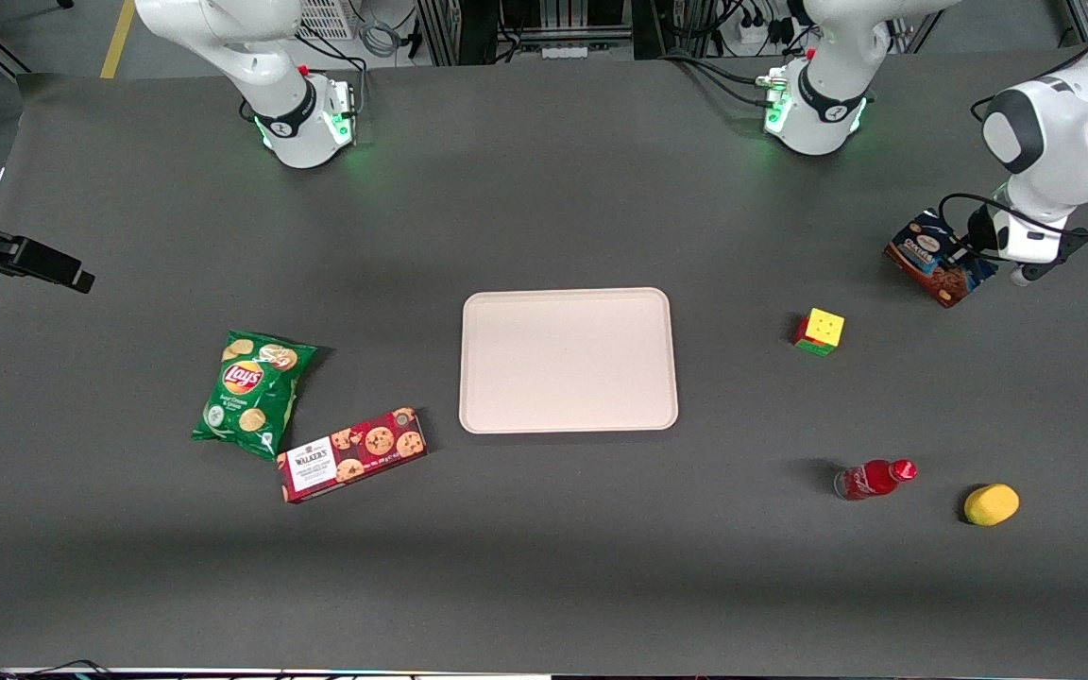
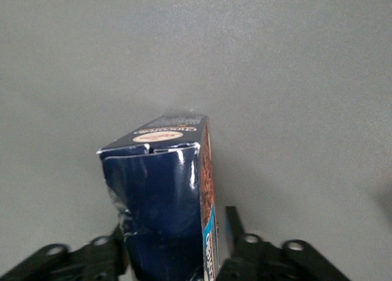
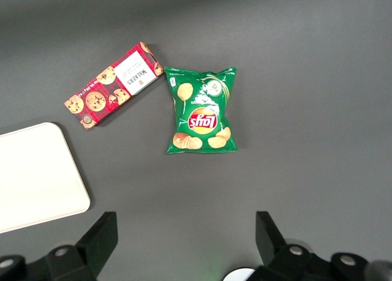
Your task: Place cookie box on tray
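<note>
The cookie box (image 1: 933, 257) is small and dark blue, with a chocolate cookie picture and a white oval logo. It sits tilted at the working arm's end of the table. My gripper (image 1: 975, 255) is at the box's side. In the left wrist view the cookie box (image 2: 162, 195) stands between the two black fingers (image 2: 236, 229), and its blue side is dented where one finger presses it. The gripper (image 2: 177, 235) is shut on the box. The pale beige-pink tray (image 1: 568, 360) lies flat mid-table with nothing on it, far from the box toward the parked arm.
A colour cube (image 1: 820, 331) sits between the tray and the box. A red bottle (image 1: 873, 479) and a yellow lemon-like object (image 1: 991, 504) lie nearer the front camera. A green Lay's bag (image 1: 254, 391) and a red Walkers box (image 1: 353, 454) lie toward the parked arm's end.
</note>
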`<state>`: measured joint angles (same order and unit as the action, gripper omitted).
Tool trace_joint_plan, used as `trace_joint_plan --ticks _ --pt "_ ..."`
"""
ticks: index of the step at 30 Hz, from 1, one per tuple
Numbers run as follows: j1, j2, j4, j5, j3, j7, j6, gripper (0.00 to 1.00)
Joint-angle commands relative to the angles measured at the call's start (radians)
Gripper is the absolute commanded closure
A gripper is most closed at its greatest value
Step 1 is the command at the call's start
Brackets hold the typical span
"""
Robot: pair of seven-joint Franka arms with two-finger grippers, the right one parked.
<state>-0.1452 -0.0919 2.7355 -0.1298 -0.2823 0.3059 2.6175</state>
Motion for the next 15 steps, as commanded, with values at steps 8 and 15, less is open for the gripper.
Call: trace_joint_plan --ticks 8,15 --pt "0.010 -0.058 -0.338 0.056 0.075 0.006 -0.518 0.90" --pt "0.012 -0.089 -0.595 0.070 0.133 0.007 -0.851 0.90"
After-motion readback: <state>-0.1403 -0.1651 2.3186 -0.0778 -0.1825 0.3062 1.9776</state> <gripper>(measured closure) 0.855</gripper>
